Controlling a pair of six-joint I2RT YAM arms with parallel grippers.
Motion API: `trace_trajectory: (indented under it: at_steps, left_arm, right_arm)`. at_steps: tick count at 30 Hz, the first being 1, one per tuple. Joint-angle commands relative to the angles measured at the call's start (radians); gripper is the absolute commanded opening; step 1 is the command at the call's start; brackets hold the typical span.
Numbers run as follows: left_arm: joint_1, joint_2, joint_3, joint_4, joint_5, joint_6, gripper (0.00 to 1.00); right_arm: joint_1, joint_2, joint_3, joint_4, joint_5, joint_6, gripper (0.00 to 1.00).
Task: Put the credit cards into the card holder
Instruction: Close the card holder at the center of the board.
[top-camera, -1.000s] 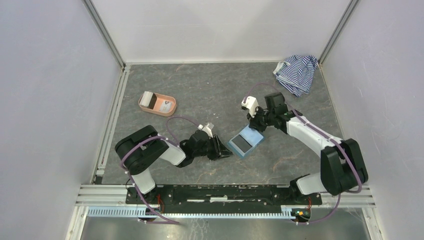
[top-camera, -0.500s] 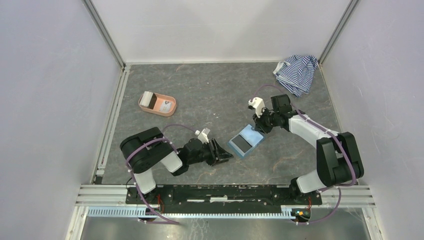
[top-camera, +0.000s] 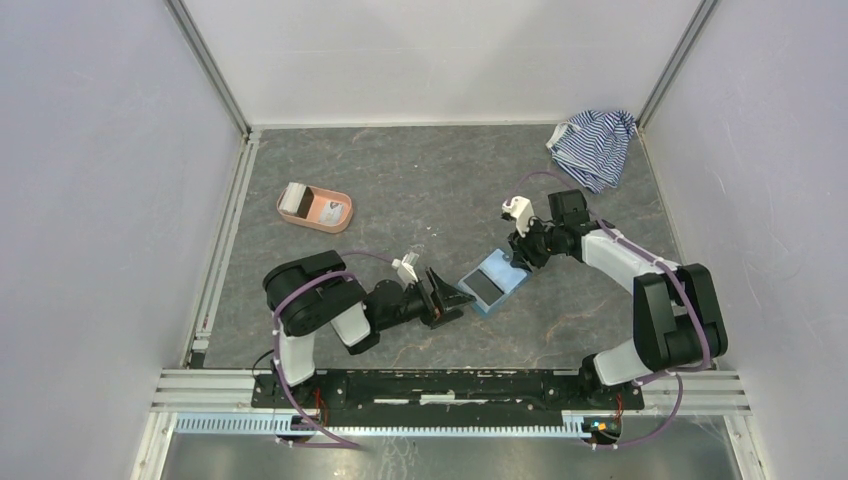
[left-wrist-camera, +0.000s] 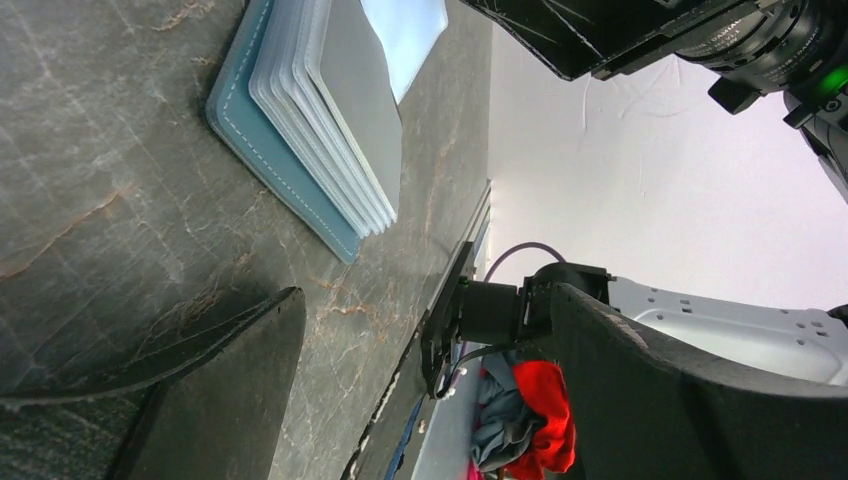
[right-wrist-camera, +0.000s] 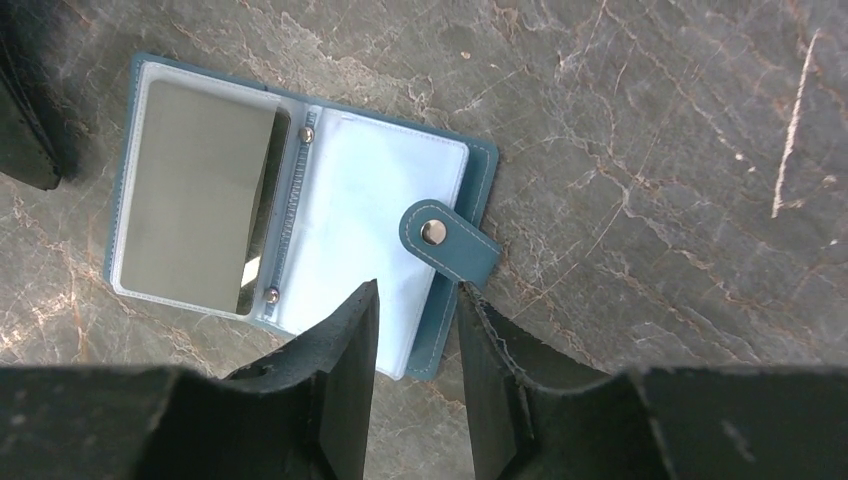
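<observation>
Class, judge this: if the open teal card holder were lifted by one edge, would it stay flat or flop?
Probably flops: the card holder is hinged, with loose plastic sleeves fanning apart. Likely light, being thin. Its snap tab would probably dangle.

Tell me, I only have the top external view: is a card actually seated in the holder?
Observer: Yes. The right wrist view shows a grey card tucked inside a clear sleeve of the open card holder.
Operator: Is the right claw gripping the holder?
Observer: It doesn't look so. Its jaws stand apart over the holder's edge, with nothing pinched between them.
Operator: And the left claw?
Observer: The left wrist view shows it wide open and apart from the holder, which lies flat on the table.
</observation>
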Motion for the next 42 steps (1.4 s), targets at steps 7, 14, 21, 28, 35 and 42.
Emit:
trace_trajectory:
  at_steps: [7,14,21,28,35,42]
  left_arm:
    - [-0.042,0.07,-0.012,-0.324,-0.175,0.022,1.0]
    - [-0.075,-0.138,-0.041,-0.507,-0.396,0.096,1.0]
    - [-0.076,-0.438,0.032,-0.791,-0.569,0.406,1.0]
    - [-0.063,-0.586,0.024,-0.828,-0.594,0.524,1.0]
    - [-0.041,-0.428,0.029,-0.619,-0.349,0.478,0.95]
    - [-0.002,-0.289,0.111,-0.646,-0.25,0.406,0.81]
  right_arm:
    - [-0.004,-0.023,-0.013,0.013,-0.032,-0.021,0.41]
    - [-0.004,-0.206,-0.105,0.053,-0.297,-0.123,0.41]
    - [-0.001,-0.486,-0.372,0.219,-0.477,-0.427,0.8]
    - [-0.003,-0.283,-0.186,0.097,-0.278,-0.275,0.6]
    - [-0.003,-0.163,-0.117,0.011,-0.247,-0.245,0.22]
    - [-0.003,-0.058,-0.066,-0.068,-0.206,-0.255,0.07]
